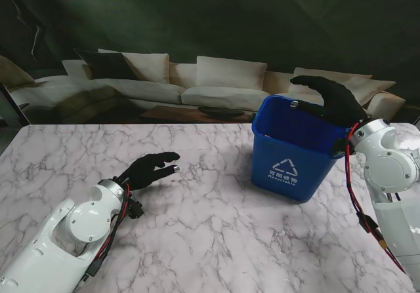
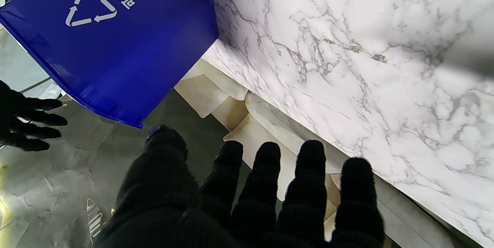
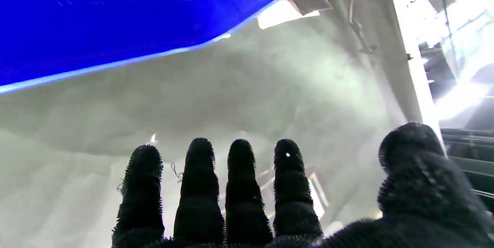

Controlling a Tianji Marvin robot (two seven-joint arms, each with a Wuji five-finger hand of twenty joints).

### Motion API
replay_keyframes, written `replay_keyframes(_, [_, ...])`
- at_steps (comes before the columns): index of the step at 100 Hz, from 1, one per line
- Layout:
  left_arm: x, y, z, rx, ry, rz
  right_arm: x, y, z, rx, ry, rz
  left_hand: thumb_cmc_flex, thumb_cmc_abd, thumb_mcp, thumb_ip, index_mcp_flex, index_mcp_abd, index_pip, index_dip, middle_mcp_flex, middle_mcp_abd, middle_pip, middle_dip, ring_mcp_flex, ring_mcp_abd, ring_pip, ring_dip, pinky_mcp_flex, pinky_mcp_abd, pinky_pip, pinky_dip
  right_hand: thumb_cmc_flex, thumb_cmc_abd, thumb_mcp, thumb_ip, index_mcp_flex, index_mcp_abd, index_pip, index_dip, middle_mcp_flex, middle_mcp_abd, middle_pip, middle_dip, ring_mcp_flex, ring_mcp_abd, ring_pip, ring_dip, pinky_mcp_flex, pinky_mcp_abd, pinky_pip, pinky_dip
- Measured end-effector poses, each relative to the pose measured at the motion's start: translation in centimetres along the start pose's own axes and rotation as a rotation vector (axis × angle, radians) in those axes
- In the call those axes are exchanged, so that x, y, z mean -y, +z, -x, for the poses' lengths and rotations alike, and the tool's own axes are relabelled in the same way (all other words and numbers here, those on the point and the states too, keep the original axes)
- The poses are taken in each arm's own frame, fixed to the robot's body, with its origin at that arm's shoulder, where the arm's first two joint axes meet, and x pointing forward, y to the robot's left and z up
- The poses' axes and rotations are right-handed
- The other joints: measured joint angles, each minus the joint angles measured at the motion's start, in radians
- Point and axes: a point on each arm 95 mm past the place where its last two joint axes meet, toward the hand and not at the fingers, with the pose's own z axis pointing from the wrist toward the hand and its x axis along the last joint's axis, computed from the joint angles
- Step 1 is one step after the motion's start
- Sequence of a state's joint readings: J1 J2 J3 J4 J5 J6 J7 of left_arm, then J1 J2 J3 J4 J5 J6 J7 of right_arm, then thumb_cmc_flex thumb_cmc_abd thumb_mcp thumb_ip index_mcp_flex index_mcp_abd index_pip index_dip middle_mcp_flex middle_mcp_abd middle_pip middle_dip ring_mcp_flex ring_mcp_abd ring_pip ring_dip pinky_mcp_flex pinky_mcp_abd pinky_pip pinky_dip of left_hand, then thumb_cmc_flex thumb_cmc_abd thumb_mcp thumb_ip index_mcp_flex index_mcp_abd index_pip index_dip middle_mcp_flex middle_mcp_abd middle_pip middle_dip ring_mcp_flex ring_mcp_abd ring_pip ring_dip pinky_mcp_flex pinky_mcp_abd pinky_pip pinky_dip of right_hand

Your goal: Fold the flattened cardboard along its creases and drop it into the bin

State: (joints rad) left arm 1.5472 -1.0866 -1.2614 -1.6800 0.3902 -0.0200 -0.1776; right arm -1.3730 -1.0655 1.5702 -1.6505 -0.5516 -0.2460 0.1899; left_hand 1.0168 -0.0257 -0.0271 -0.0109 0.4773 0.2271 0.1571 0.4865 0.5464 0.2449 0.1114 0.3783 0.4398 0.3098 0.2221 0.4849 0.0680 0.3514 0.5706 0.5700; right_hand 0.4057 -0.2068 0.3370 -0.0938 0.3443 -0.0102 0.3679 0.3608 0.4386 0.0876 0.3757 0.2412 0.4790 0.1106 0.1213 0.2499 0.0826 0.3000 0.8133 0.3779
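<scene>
The right hand [image 1: 331, 96] hung over the far rim of the blue bin [image 1: 295, 150], its fingers spread and straight, holding nothing. The left hand [image 1: 149, 168] hovered low over the marble surface [image 1: 216, 234], well apart from the bin, also open and empty. The cardboard was not visible on the surface or in either hand; judging by the right hand's place over the opening, it probably lay inside the bin already, though no view showed the bottom. To finish well, the right hand should lift clear without catching the rim and tipping the bin.
</scene>
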Motion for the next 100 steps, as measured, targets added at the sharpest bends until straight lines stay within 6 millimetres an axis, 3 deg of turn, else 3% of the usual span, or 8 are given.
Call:
replay_keyframes(26, [0.1, 0.5, -0.1, 0.012, -0.022, -0.014, -2.6, -0.3, -6.2, -0.189, 0.037, 0.008, 0.0, 0.016, 0.0, 0.0, 0.0, 0.0, 0.0, 0.0, 0.0, 0.0, 0.0, 0.0, 0.0, 0.0, 0.0, 0.0, -0.007, 0.0, 0.0, 0.0, 0.002, 0.031, -0.031, 0.01, 0.005, -0.001, 0.001, 0.002, 0.002, 0.0, 0.002, 0.0, 0.007, 0.0, 0.0, 0.0, 0.005, 0.001, 0.0, 0.0])
replay_keyframes(46, [0.3, 0.8, -0.8, -0.012, -0.042, -0.09, -0.9, 0.7, -11.2, -0.335, 0.103, -0.05, 0.0, 0.027, 0.0, 0.0, 0.0, 0.001, 0.0, 0.001, 0.0, 0.0, 0.0, 0.001, 0.0, 0.0, 0.0, 0.007, -0.008, 0.0, 0.0, 0.0, 0.002, 0.061, -0.044, 0.019, 0.005, -0.002, 0.001, 0.002, 0.028, -0.001, 0.01, 0.0, 0.017, -0.008, 0.0, 0.0, 0.019, 0.002, 0.003, 0.0])
replay_keyframes(63, [0.2, 0.9, -1.5, -0.051, -0.059, -0.159, 2.2, 1.7, -15.4, -0.422, 0.168, -0.129, 0.0, 0.027, 0.0, 0.0, 0.023, 0.009, 0.009, 0.012, 0.0, 0.0, 0.0, 0.001, -0.029, -0.002, 0.002, 0.007, -0.017, 0.0, 0.0, 0.0, 0.002, 0.073, -0.061, 0.02, 0.019, -0.002, 0.001, 0.002, 0.044, 0.0, 0.01, -0.009, 0.03, -0.008, 0.0, 0.0, 0.033, 0.002, 0.017, 0.001])
replay_keyframes(76, [-0.3, 1.0, -1.7, -0.052, -0.084, -0.196, 5.7, 2.1, -17.8, -0.453, 0.295, -0.137, 0.0, 0.027, 0.0, 0.0, 0.024, 0.009, 0.013, 0.016, 0.0, 0.0, 0.0, 0.001, -0.04, -0.004, -0.002, 0.007, -0.022, 0.0, 0.0, 0.0, 0.002, 0.084, -0.066, 0.021, 0.02, -0.002, 0.001, 0.002, 0.056, 0.0, 0.003, -0.009, 0.042, -0.008, 0.0, 0.0, 0.037, 0.002, 0.023, 0.001])
replay_keyframes(88, [-1.0, 1.1, -1.6, -0.05, -0.114, -0.195, 10.4, 2.6, -18.3, -0.42, 0.391, -0.201, 0.0, 0.039, 0.0, 0.0, 0.038, 0.01, 0.019, 0.025, 0.0, 0.0, 0.0, 0.014, -0.04, -0.007, -0.002, 0.007, -0.022, 0.0, 0.0, 0.0, 0.012, 0.095, -0.079, 0.025, 0.02, -0.002, 0.001, 0.002, 0.056, 0.0, 0.002, -0.009, 0.042, -0.008, 0.0, 0.0, 0.037, 0.002, 0.031, 0.001])
replay_keyframes(100, [-1.7, 1.3, -1.1, -0.027, -0.096, -0.177, 15.6, 2.7, -17.5, -0.337, 0.454, -0.264, 0.0, 0.039, 0.0, 0.0, 0.039, 0.01, 0.022, 0.038, 0.0, 0.0, 0.029, 0.066, -0.038, -0.008, 0.004, 0.032, -0.022, 0.0, 0.025, 0.0, 0.012, 0.112, -0.086, 0.025, 0.02, -0.002, 0.001, 0.003, 0.055, 0.0, 0.002, -0.009, 0.042, -0.008, 0.0, 0.0, 0.037, 0.002, 0.033, 0.001])
